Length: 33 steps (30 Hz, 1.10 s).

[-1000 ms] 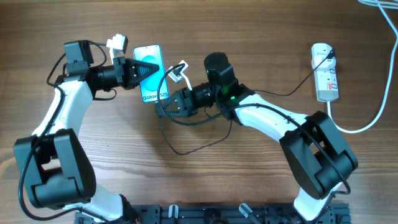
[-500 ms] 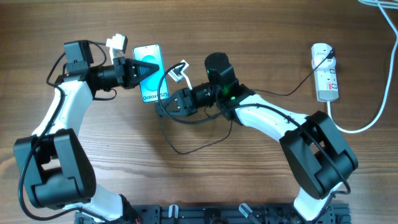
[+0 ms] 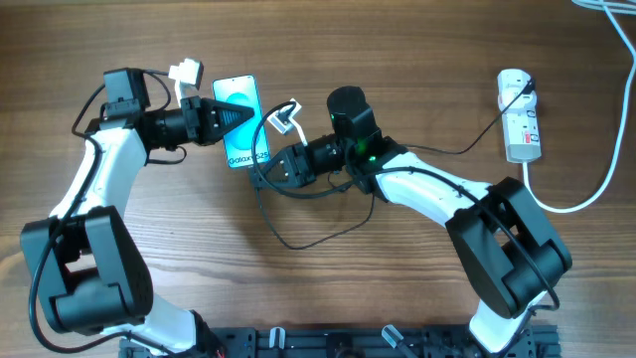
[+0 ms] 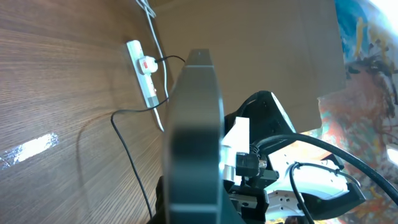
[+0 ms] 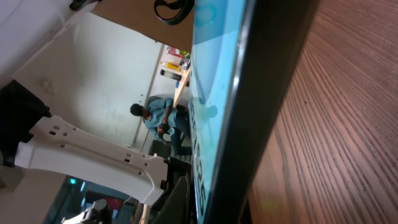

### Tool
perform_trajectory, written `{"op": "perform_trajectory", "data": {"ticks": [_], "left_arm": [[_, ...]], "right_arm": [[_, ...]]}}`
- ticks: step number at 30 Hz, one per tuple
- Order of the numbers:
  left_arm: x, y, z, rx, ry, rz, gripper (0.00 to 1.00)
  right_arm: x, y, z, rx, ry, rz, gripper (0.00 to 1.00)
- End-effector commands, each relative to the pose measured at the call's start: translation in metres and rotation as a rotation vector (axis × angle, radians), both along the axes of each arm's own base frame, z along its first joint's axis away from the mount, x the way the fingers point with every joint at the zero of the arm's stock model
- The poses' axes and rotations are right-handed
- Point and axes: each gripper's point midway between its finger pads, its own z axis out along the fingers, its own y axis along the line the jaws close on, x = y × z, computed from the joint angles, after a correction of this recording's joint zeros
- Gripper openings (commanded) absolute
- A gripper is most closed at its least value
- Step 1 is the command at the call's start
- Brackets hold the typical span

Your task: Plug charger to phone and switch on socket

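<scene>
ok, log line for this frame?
left fingers: shut on phone | right fingers: shut on charger, at phone's bottom edge | socket: untouched

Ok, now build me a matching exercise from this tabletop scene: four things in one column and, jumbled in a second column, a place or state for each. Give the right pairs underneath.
Things
1. phone
2. power strip
3. black charger cable
4. thick white cord

Places or states
A. curves away towards the upper right corner
B. loops across the middle of the table
C. clamped in the left gripper
D. lies at the far right, white with red marks

Pairs: 1-C, 2-D, 3-B, 4-A
</scene>
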Motion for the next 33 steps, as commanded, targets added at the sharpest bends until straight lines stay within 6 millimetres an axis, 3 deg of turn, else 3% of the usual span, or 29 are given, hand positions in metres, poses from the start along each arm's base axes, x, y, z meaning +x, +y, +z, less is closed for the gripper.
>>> {"op": "perform_trajectory", "data": {"ticks": [1, 33], "left_arm": [[-0.0074, -0.0073, 0.0028, 0.001, -0.053, -0.025, 0.04], [-0.0074, -0.0073, 0.0027, 0.002, -0.052, -0.024, 0.04]], "right_arm": [[0.0359, -0.0022, 0.0104, 0.008, -0.075, -0.141, 0.04], [0.0363, -0.0021, 0.0102, 0.003, -0.058, -0.146, 0.04]]}}
